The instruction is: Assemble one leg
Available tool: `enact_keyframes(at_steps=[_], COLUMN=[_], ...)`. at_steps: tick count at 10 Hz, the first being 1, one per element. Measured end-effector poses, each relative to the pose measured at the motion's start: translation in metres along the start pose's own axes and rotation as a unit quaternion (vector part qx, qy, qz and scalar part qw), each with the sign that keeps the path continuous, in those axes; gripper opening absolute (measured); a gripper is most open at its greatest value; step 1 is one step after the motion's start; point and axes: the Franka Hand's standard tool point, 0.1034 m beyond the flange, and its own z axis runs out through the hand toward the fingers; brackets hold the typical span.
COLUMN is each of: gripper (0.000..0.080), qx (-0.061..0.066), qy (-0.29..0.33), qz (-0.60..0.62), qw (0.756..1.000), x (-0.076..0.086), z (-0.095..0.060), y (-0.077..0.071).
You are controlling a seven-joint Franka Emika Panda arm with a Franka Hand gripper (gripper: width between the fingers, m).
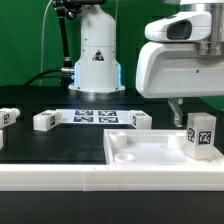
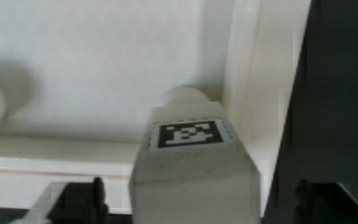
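**Leg stands on tray edge, gripper straddling it**

The leg (image 1: 201,136) stands upright on the large white tray (image 1: 150,162), close to the tray's edge on the exterior view's right. Its black-and-white tag faces that camera. The gripper (image 1: 182,112) hangs directly over it from the arm's bulky white wrist.

In the wrist view the same leg (image 2: 190,150) rises toward the camera, with the tag on its face. It sits between the two dark fingers (image 2: 82,198). A thin dark gap shows on each side of the block, so the fingers stand apart and do not press on it. Behind the leg lies the pale floor of the tray (image 2: 105,60), and the raised rim runs along one side next to the black table.

Four other blocks of the same kind (image 1: 8,118) (image 1: 45,120) (image 1: 141,120) rest on the black table (image 1: 60,145) beyond the tray, well apart from the leg. The marker board (image 1: 95,117) lies flat among them, in front of the arm's base (image 1: 97,55).
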Motion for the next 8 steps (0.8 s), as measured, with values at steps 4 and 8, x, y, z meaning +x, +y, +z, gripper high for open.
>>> enact_keyframes(at_steps=[4, 8], gripper=[0.0291, 0.0291], qx=[0.000, 0.011], qy=[0.000, 0.001], qz=[0.003, 0.156], qw=[1.000, 0.988], x=[0.0001, -0.0005], z=[0.0000, 0.0008], y=[0.0006, 0.0013])
